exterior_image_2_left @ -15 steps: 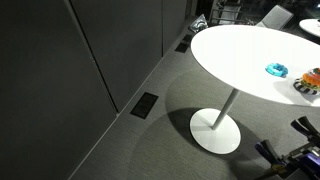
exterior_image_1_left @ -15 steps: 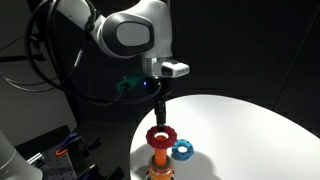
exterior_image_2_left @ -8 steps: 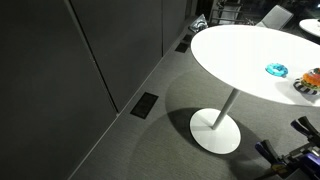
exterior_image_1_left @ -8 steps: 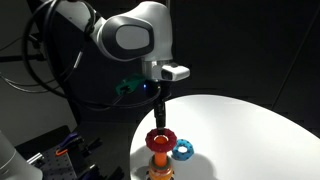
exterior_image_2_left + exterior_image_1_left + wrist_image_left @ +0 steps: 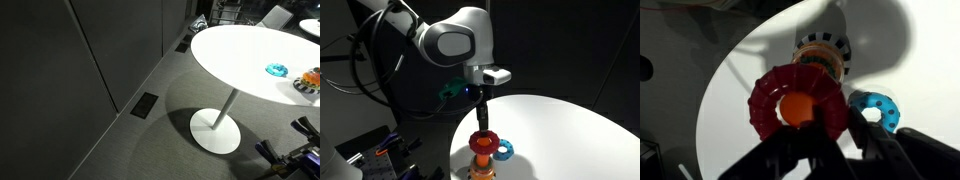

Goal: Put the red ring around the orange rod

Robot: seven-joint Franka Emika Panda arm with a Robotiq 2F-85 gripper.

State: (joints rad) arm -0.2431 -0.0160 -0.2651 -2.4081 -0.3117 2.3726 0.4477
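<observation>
Just inside table (image 5: pixel 570 120) edge — red ring (image 5: pixel 765 100) over rod (image 5: pixel 795 108).

Premises: an office-type room fitted out as a robotics lab. Evidence: in an exterior view, flat dark wall panels (image 5: pixel 70 60) run the length of the room, above grey carpet (image 5: pixel 110 150) with 2 floor boxes (image 5: pixel 144 105) set into it. 1 round white table (image 5: pixel 240 60) stands on a single pedestal base (image 5: pixel 216 132). In an exterior view, a robot arm (image 5: pixel 455 40) stands at the table, with loose cables (image 5: pixel 360 70) behind it and dark equipment (image 5: pixel 385 148) low beside it.
</observation>
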